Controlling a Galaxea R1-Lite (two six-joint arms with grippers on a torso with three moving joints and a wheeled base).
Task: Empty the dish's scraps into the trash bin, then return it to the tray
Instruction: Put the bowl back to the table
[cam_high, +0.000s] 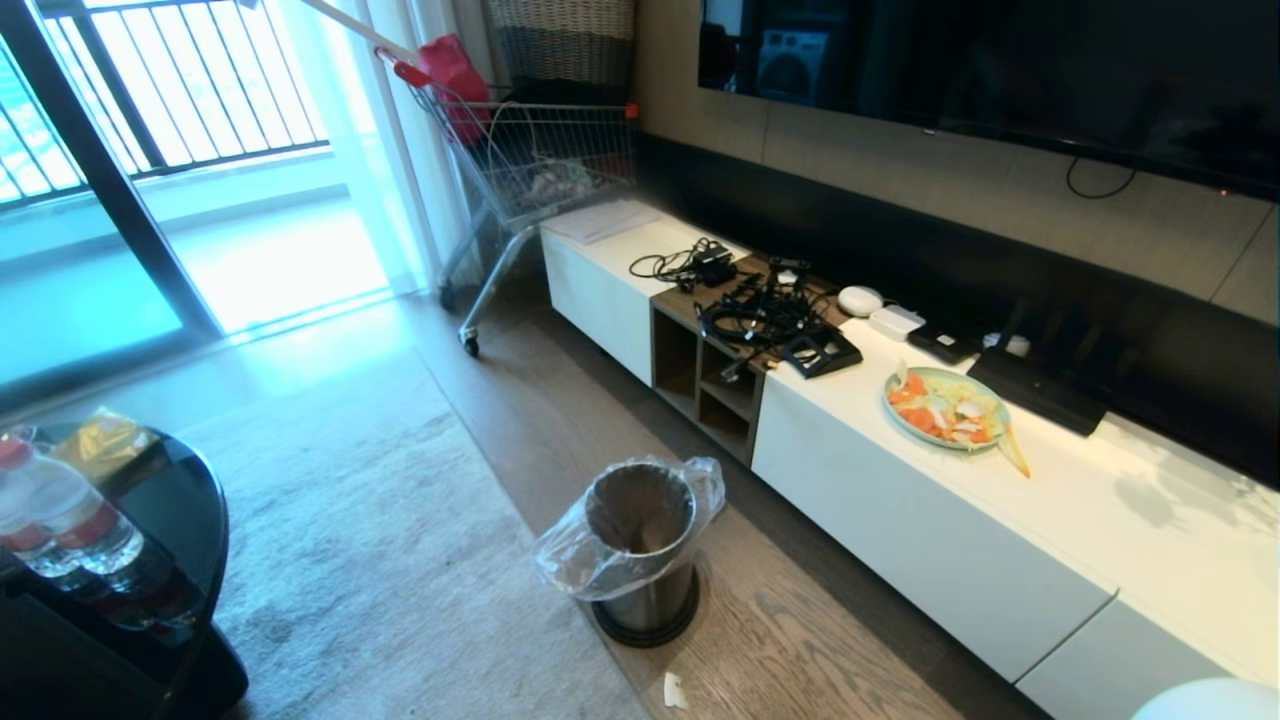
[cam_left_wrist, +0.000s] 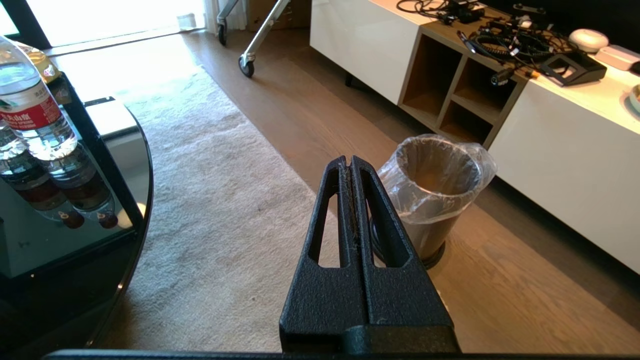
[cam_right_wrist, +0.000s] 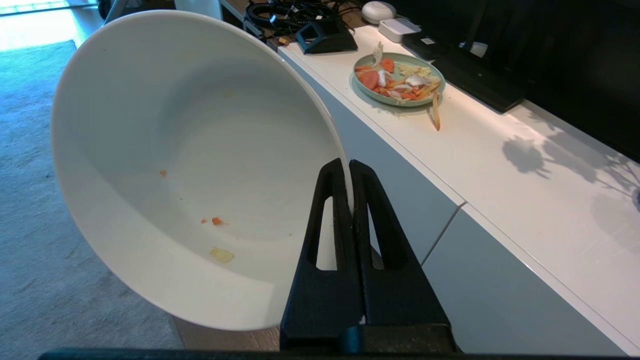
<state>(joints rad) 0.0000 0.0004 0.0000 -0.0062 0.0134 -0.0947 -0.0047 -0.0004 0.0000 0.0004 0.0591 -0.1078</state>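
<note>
Pale-green plate (cam_high: 946, 407) heaped with carrot and leafy bits sat on the long white TV cabinet (cam_high: 930, 540), next to a tangle of black cables (cam_high: 760, 312). Shopping cart (cam_high: 525, 165) parked by the balcony door. Couple of water bottles (cam_high: 60, 515) on a glossy black table (cam_high: 190, 500). Beige rug (cam_high: 380, 540) underneath.

No legible text anywhere; only unreadable white characters on the water bottle's (cam_left_wrist: 27, 100) red label
</note>
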